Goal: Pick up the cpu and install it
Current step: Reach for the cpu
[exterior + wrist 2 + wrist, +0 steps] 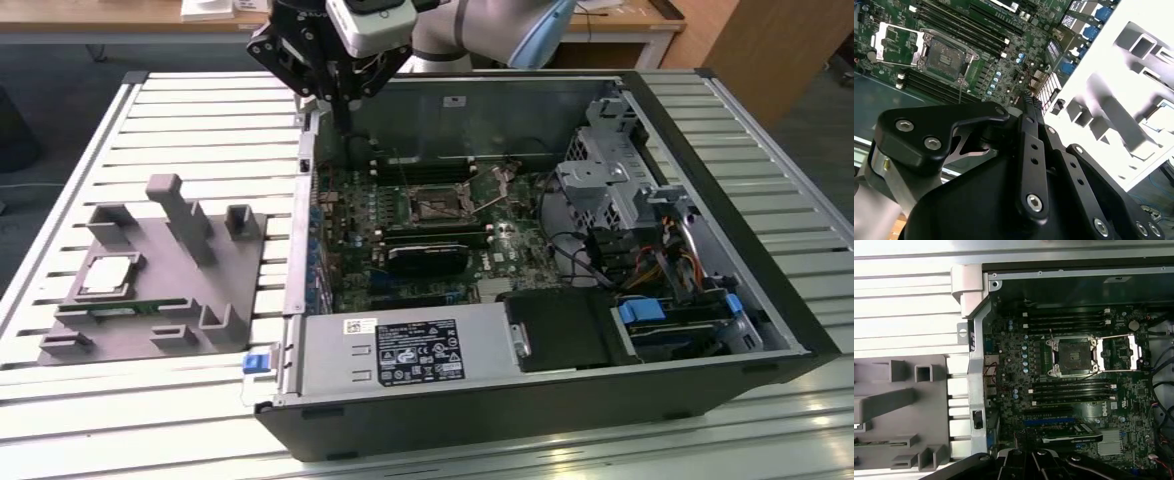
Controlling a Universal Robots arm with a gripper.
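Observation:
The cpu (110, 276), a flat square chip with a silver top, lies in a recess of the grey holder (187, 265) on the exterior view's left, outside the computer case. My gripper (342, 118) hangs above the case's rear corner nearest the holder, well away from the cpu. In the second wrist view the gripper (1031, 100) is shut, its two black fingers meeting at the tips with nothing between them. Inside the case, the black socket (1074, 356) on the motherboard stands uncovered, its metal load plate (1119, 353) flipped open beside it. The socket (944, 57) is empty.
The open case (694, 330) sits on a slatted white table (200, 110). Memory sticks (1069, 390) flank the socket, with a graphics card (424, 258) close by. Drive cages and cables (627, 200) fill the exterior view's right. A green memory stick (127, 309) lies on the holder, which has upright posts (174, 205).

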